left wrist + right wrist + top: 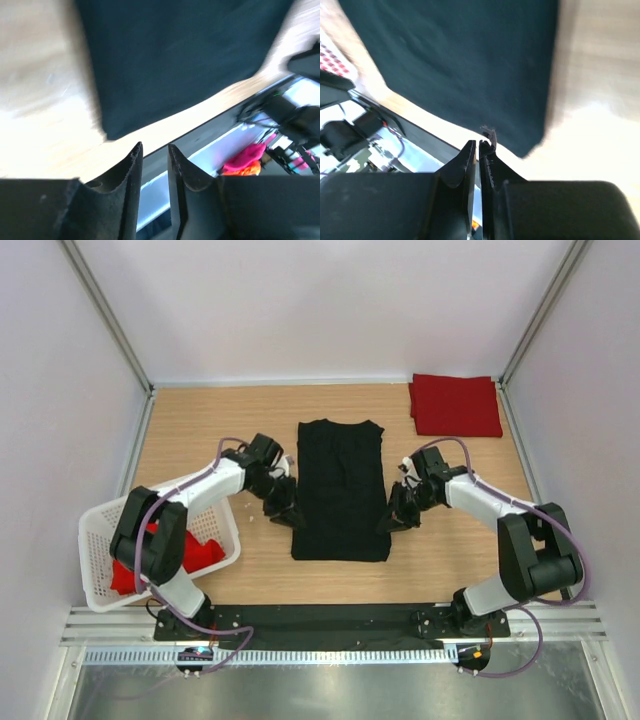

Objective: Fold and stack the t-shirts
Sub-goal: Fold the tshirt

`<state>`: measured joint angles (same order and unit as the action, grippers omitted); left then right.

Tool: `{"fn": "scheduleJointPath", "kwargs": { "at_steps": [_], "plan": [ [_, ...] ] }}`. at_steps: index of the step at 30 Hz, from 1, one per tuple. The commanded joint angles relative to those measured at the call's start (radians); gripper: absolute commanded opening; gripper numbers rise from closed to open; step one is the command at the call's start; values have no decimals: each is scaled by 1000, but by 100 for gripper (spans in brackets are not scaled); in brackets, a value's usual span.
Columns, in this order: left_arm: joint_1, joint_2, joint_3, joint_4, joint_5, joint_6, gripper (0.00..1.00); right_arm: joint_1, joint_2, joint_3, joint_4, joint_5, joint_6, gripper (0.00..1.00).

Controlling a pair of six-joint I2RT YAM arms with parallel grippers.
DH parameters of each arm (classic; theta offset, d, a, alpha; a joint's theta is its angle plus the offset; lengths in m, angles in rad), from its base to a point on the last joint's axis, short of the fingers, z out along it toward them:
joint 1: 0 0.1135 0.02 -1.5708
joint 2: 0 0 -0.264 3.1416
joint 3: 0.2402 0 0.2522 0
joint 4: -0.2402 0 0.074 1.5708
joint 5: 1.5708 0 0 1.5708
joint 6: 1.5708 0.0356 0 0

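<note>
the black t-shirt (340,490) lies flat at the middle of the table (200,430). its sides are already turned in, so it makes a long strip with the collar at 12 o'clock and the hem at 6. a folded red t-shirt (456,405) sits well apart at its 1 o'clock, in the far corner. more red shirts (205,550) wait in the white basket (95,540) out at 8 o'clock.

the left gripper (283,512) hangs just beside the strip's edge at 8 o'clock. in the left wrist view its fingers (131,170) are spread a little and hold nothing, with the shirt's corner just beyond them. the right gripper (392,520) mirrors it at 4 o'clock. in the right wrist view its fingers (465,160) are pressed nearly together, and no cloth shows between them. both wrist views are blurred.

the step in hand looks like the crosswise fold, hem carried up toward the collar. to do it well:
- spread both claws wider before going down, the right one most of all.
- take the hem corners at 7 and 5 o'clock, catching every layer so the tucked sides do not fall open.
- lift both together and level, and travel toward 12 o'clock at one pace.
- lay the hem square on the collar end. soft cotton will sag and skew if one side leads.
</note>
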<state>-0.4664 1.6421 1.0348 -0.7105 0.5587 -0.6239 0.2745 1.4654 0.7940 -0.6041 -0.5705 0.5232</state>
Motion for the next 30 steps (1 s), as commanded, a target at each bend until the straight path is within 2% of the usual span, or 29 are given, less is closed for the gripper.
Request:
{"fn": "scheduleJointPath", "kwargs": {
  "at_steps": [1, 3, 5, 7, 11, 14, 16, 19, 22, 23, 25, 30],
  "plan": [
    [5, 62, 112, 20, -10, 7, 29, -1, 87, 33, 75, -35, 35, 15],
    [9, 161, 122, 71, -5, 10, 29, -3, 151, 19, 139, -58, 46, 14],
    [14, 228, 120, 111, 19, -22, 22, -4, 188, -1, 167, -71, 28, 14],
    [12, 268, 87, 152, 52, -46, 21, -3, 223, -39, 185, -81, 15, 14],
    [14, 222, -42, 177, -23, -54, 21, -4, 165, -131, 198, -74, 12, 14],
    [11, 144, -158, 177, -14, -56, 21, -3, 70, -173, 152, -51, 3, 14],
    [11, 73, -171, 164, -10, -54, 22, -4, 20, -156, 127, -54, -5, 14],
    [12, 35, -107, 122, 3, -43, 26, -3, 13, -87, 133, -81, 9, 17],
    [11, 56, 26, 83, 7, -34, 29, 3, 96, -10, 243, -158, 104, 18],
    [12, 85, 60, 66, 6, -31, 29, 12, 151, 32, 320, -182, 139, 18],
    [12, 125, 156, 49, 7, -19, 30, 60, 214, 92, 368, -198, 193, 18],
    [12, 257, 237, 46, 29, -20, 29, 126, 413, 290, 457, -207, 262, 17]
  ]
}}
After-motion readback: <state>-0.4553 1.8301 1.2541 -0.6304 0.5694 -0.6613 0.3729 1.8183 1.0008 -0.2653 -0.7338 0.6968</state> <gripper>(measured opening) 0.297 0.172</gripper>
